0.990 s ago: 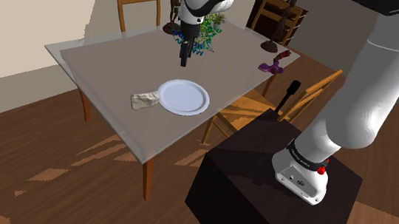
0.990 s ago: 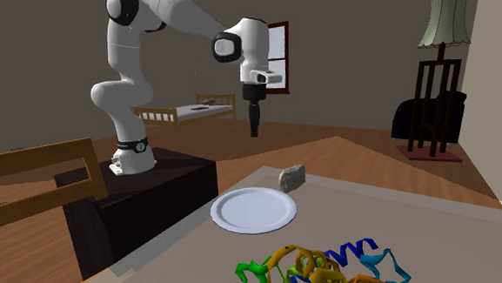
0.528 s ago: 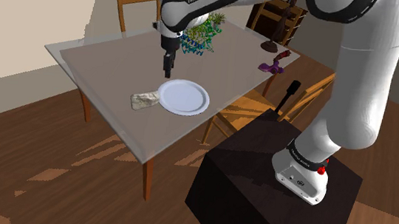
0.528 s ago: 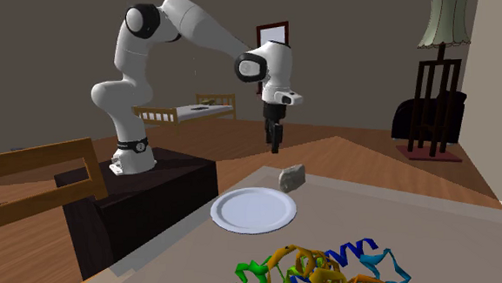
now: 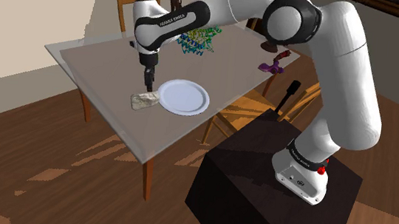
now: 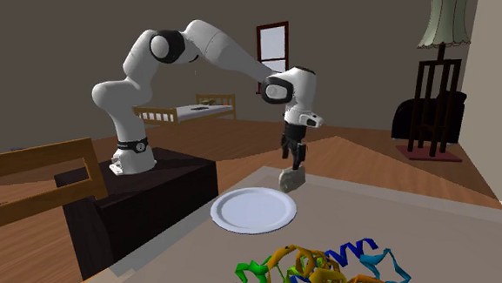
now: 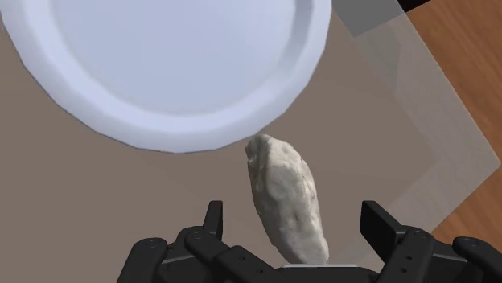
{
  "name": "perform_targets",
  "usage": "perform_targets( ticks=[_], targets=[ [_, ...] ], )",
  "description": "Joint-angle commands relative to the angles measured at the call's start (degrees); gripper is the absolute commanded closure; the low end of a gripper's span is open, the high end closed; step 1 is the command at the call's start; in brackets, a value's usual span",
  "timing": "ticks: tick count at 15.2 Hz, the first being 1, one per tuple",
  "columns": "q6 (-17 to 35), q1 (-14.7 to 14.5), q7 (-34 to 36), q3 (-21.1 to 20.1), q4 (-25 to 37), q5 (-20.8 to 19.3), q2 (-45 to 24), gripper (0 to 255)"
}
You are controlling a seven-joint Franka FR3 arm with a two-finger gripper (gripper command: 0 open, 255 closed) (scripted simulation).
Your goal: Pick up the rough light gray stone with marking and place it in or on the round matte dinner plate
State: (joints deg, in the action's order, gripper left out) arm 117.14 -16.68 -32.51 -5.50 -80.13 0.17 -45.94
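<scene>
As hand (image 7: 291,213) hangs abv stone (image 7: 283,193) w/ fingers apart, plate (image 7: 169,72) sits adjacent.

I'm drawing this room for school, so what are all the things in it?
stone: one, light grey, on the table beside the plate
plate: one, white, on the table
table: one, pale top, brown legs
ribbon model: one, many-coloured, on the table
chairs: two, brown wood, at the table
lamp: one, pale shade, on a dark stand
stand: one, dark, beside the table
arm: one, white, on the stand
fingers: two, black, open around the stone, not touching
</scene>
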Motion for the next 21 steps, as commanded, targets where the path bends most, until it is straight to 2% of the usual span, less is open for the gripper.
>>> perform_targets(
  ticks=[1, 9, 16, 17, 21],
  targets=[
    [-1.2, -0.7, -0.8, -0.4, 4.4, -0.4, -3.7, 0],
    [3.1, -0.9, -0.7, -0.3, 2.6, -0.5, -6.2, 0],
    [3.0, -0.9, -0.7, -0.3, 2.7, -0.5, -6.2, 0],
    [3.0, -0.9, -0.7, -0.3, 2.7, -0.5, -6.2, 255],
    [3.0, -0.9, -0.7, -0.2, 2.7, -0.5, -6.2, 255]
  ],
)
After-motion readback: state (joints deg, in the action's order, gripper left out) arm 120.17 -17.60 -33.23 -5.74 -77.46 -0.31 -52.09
